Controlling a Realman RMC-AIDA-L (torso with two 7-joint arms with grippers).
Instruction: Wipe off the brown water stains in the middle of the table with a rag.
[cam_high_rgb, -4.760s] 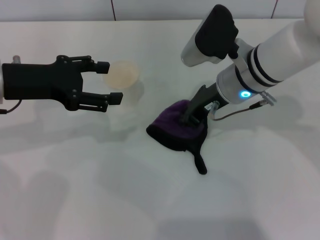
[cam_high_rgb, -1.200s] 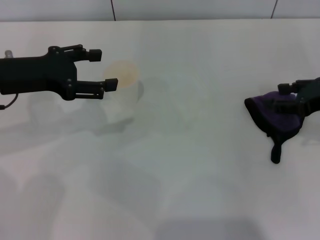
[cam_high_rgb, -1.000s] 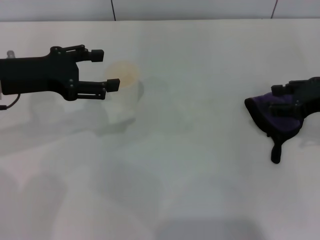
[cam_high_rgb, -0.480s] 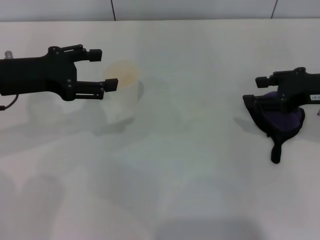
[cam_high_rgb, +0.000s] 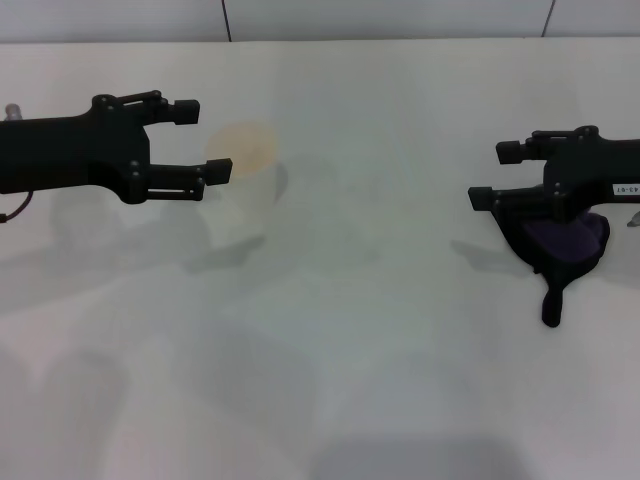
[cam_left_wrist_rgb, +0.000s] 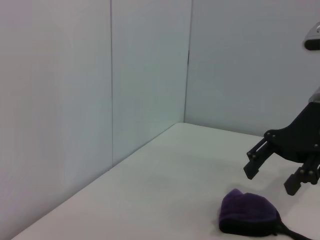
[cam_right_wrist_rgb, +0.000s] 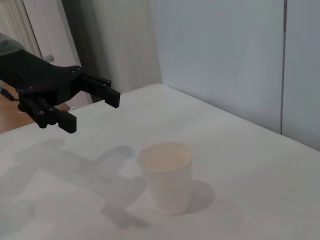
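Since the previous frames the right gripper (cam_high_rgb: 497, 175) has let go of the rag (cam_high_rgb: 562, 243) and risen above it, fingers spread and empty. Rag lies bunched at the right side of the table (cam_high_rgb: 380, 340), its black strap tail toward the near edge. Left gripper (cam_high_rgb: 203, 140) hovers at far left, fingers spread, just beside the white paper cup (cam_high_rgb: 243, 160). No brown stain discernible mid-table.
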